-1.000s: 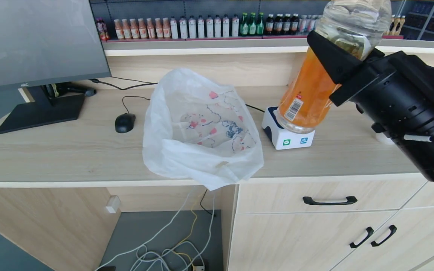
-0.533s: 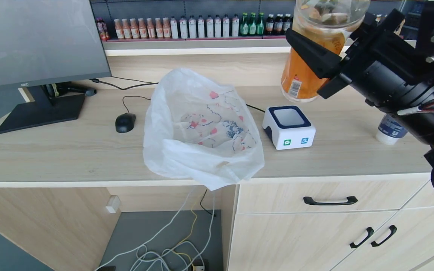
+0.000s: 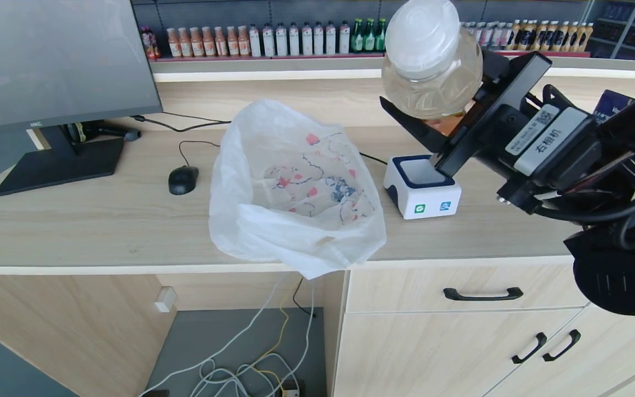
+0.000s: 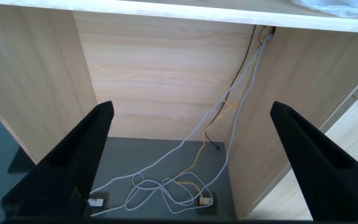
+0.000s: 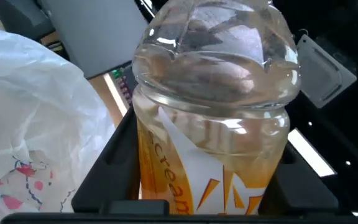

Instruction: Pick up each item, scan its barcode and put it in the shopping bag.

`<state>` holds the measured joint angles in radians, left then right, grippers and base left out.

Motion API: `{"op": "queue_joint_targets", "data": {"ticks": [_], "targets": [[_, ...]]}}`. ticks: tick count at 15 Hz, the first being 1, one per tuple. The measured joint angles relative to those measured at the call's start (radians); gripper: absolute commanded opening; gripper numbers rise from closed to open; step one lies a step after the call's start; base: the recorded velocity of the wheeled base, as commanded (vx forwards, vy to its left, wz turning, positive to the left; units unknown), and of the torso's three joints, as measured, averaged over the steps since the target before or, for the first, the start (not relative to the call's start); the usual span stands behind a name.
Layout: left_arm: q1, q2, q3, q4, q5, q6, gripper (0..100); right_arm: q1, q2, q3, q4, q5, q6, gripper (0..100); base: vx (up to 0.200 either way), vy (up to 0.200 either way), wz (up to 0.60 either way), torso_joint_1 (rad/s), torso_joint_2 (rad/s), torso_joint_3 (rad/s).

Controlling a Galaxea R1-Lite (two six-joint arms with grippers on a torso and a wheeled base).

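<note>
Your right tool [image 3: 463, 105] is clamped on the drink bottle [image 3: 430, 66], held in the air above the scanner [image 3: 422, 187] and beside the open shopping bag [image 3: 295, 187] on the wooden table [image 3: 102, 220]. The bottle's orange label carries white lettering. Your left tool [image 4: 191, 109] hangs with its fingers wide apart below the table edge, and a shelf of bottles [image 3: 273, 38] lines the back wall.

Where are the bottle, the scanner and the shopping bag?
bottle [image 3: 432, 71]: head view, clear upper body just below its cap.
scanner [image 3: 425, 199]: head view, white front face.
shopping bag [image 3: 273, 234]: head view, near front wall of the bag.
</note>
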<state>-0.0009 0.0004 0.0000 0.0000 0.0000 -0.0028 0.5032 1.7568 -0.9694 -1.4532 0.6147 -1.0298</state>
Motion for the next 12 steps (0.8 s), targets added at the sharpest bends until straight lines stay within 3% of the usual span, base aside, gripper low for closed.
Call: {"op": "queue_joint_targets", "data": {"ticks": [4,12], "targets": [[0.000,0.000,0.000,0.000,0.000,0.000,100,-0.003,0.126,0.011,-0.114,0.153,-0.053,0,0.000,0.000,0.00,0.000,0.00,0.000],[0.000,0.000,0.000,0.000,0.000,0.000,100,-0.057,0.203,0.028,-0.117,0.263,-0.156,0,0.000,0.000,0.00,0.000,0.00,0.000]]}}
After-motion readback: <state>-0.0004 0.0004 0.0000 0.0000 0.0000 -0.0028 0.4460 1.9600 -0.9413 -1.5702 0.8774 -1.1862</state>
